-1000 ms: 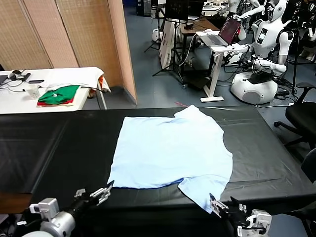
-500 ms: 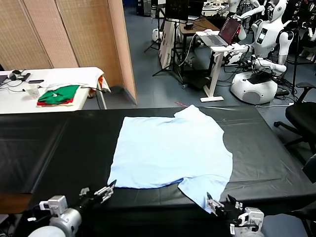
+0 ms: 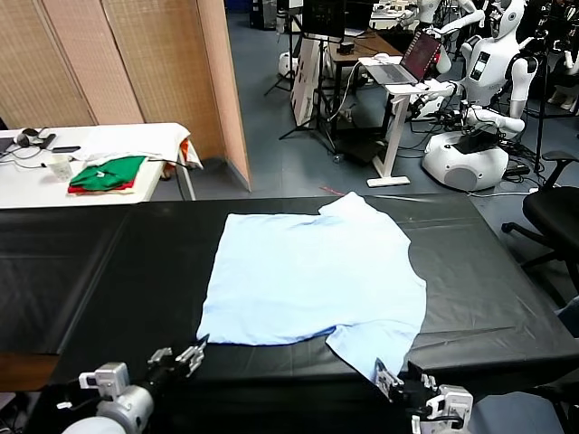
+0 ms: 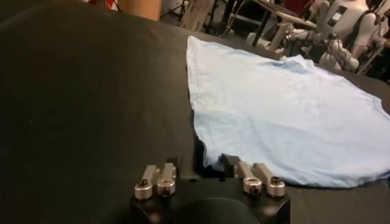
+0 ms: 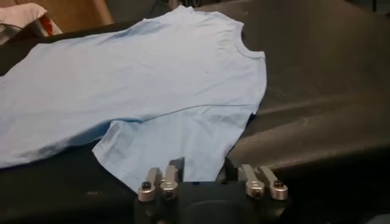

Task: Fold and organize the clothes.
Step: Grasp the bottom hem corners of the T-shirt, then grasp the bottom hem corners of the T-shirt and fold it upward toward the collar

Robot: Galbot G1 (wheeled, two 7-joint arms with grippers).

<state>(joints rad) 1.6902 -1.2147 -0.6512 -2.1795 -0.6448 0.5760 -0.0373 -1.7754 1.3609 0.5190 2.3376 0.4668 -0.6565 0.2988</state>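
The pale sky-blue T-shirt (image 3: pixel 312 276) lies flat on the black table (image 3: pixel 118 271), plain side up; no letter print shows. My left gripper (image 3: pixel 192 353) is open at the shirt's near left hem corner; in the left wrist view (image 4: pixel 202 165) that corner lies between its fingers. My right gripper (image 3: pixel 384 382) is closing at the near sleeve tip; in the right wrist view (image 5: pixel 198 169) the sleeve's edge (image 5: pixel 177 146) lies between its fingers.
A white side table (image 3: pixel 90 149) at the far left carries folded green and red garments (image 3: pixel 107 174). Wooden screens, a desk with a laptop (image 3: pixel 407 61), white robots and an office chair (image 3: pixel 552 212) stand beyond the table.
The left gripper has come down a little, and both grippers have begun to close. The shirt has not moved.
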